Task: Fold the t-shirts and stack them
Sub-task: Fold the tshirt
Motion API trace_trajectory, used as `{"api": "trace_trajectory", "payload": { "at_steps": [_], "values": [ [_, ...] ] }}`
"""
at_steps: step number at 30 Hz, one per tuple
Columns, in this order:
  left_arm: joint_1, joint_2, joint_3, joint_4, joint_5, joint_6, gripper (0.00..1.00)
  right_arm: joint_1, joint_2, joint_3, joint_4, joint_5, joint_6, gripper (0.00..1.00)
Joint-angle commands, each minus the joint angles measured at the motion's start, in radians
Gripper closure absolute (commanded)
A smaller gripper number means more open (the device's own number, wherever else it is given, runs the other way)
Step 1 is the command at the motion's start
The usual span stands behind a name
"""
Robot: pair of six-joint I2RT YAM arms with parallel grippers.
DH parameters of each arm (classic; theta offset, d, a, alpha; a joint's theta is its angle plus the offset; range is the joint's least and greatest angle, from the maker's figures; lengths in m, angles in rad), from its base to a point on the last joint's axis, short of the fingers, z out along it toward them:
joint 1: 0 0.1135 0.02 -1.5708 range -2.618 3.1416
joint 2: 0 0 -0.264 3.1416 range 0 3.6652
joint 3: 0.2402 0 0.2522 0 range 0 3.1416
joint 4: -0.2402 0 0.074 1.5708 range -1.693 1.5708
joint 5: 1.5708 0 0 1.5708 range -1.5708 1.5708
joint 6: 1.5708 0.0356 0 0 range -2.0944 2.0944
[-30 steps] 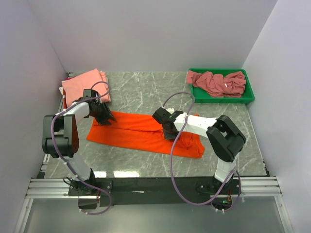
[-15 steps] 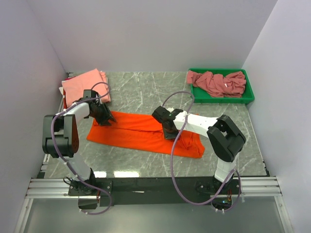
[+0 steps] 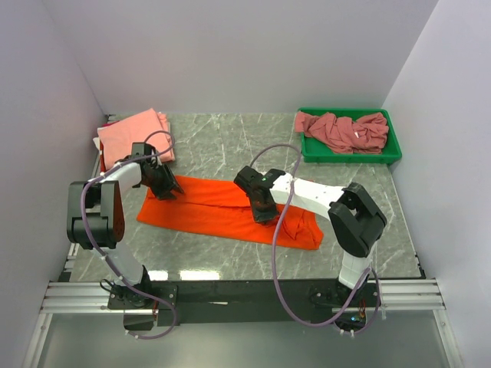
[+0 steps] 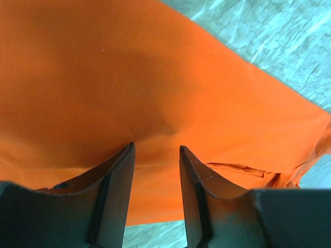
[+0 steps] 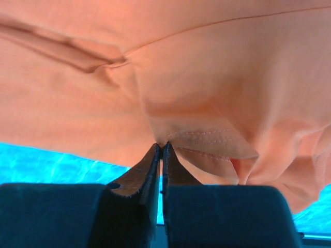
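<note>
My right claw point(image 5: 162, 148) has just pinched shut on a hem of the orange t-shirt point(image 5: 217, 67) at its tips and edged toward my left claw point(image 4: 155, 150), which rests parted on the same shirt, so I judge the fold can start.

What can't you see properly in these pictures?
- Top view: how many shirts lie in the green bin; the mauve heap is crumpled together.
- Right wrist view: how much orange t-shirt the right gripper pinches; its shut fingers cover it.
- Left wrist view: the shirt's left side, cut off by the frame.
</note>
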Motion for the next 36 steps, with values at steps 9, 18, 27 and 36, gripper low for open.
{"api": "trace_trajectory", "payload": {
  "at_steps": [9,18,27,36],
  "values": [
    [0.0,0.001,-0.023,0.019,0.021,0.012,0.55,0.016,0.014,0.093,-0.041,-0.126,0.004,0.84],
    [0.0,0.001,-0.002,0.004,0.01,0.017,0.55,0.016,-0.055,0.123,-0.036,-0.183,0.004,0.64],
    [0.0,-0.029,0.082,-0.012,-0.03,0.027,0.55,-0.099,-0.17,0.035,0.042,-0.152,0.041,0.57],
    [0.002,0.072,0.033,0.126,0.088,-0.029,0.56,-0.289,-0.151,-0.149,0.209,-0.139,0.055,0.58]
  ]
}}
